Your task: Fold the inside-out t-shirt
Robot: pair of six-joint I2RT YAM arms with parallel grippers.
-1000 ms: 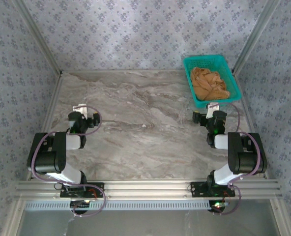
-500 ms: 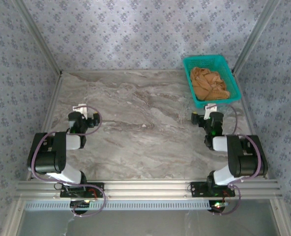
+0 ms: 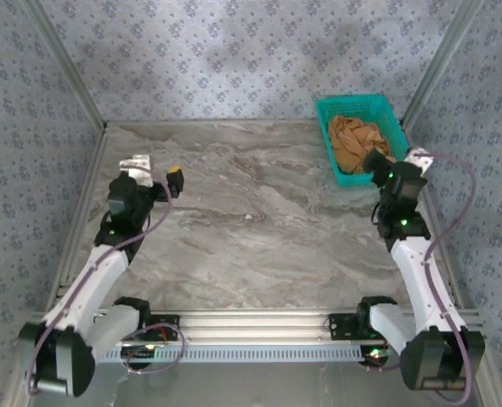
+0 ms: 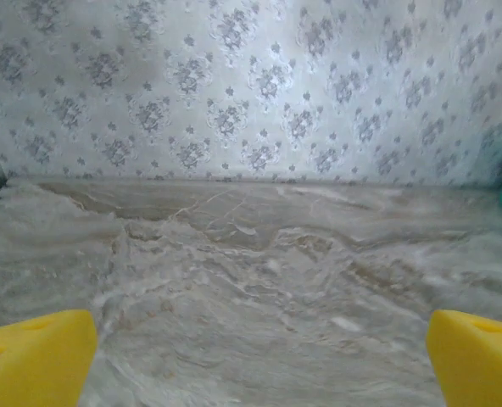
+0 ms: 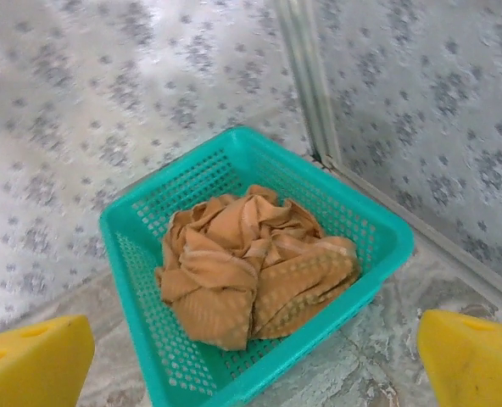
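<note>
Both jaws gaping wide, holding nothing; shirt [image 5: 251, 271] lying bunched in basket [image 5: 387, 229] dead ahead of right gripper [image 5: 251, 363], left gripper [image 4: 253, 356] well apart

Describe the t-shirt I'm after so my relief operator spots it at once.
Start at the marble table and go to its far right corner, where a teal basket stands. The inside-out t-shirt lies crumpled inside it. Its tan-orange cloth stands out against the teal mesh and grey stone.
</note>
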